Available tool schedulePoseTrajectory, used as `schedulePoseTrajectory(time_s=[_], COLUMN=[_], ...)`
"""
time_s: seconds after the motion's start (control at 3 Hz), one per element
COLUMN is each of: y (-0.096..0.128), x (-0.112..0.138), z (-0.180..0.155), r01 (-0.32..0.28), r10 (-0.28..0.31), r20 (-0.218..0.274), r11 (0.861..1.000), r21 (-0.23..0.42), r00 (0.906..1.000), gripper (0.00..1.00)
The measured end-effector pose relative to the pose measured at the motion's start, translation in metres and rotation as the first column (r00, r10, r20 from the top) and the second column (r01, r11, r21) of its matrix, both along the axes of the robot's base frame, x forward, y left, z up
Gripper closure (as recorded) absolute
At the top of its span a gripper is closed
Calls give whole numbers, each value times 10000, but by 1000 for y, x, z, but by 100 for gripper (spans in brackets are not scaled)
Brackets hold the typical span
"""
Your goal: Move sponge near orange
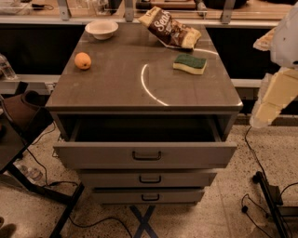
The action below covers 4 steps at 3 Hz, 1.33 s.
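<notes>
Grey cabinet top (111,90) holds sponge (190,63) and orange (83,61) well apart, while the gripper (274,100) hangs beside its right edge, fully open.

A grey cabinet (144,179) with three drawers stands in the middle. Its top drawer (145,155) is pulled open. A curved line of light (147,88) shines on the worktop (111,88). Below the cabinet the floor (209,218) is speckled, with black cables (95,222) on it. Behind the cabinet runs a long counter (260,10). Left of the cabinet sits a dark chair (21,109). The claw (272,100) hangs right of the cabinet.
</notes>
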<state>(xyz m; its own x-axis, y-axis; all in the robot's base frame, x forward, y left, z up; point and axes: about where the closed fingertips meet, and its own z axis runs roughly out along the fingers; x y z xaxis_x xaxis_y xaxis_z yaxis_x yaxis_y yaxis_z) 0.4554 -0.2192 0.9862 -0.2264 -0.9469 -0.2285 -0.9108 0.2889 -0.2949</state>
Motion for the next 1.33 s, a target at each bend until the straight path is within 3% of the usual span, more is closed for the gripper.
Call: schedulePoseTrajectory(time_s=[0.33,0.67,1.0,1.33], y=[-28,-57,-83,-88], x=[61,122,176,218], z=[5,10,19,6], r01=[706,1364,1631,1624], r10=[-881,-1934,-2607,-3117], r20=[1286,2170,2837,2911], r11=[9884,9579,9314,8829], r21=[1347,2525,3253,4406], r00=[9878,9568,9228,9045], gripper=[0,0,0,0])
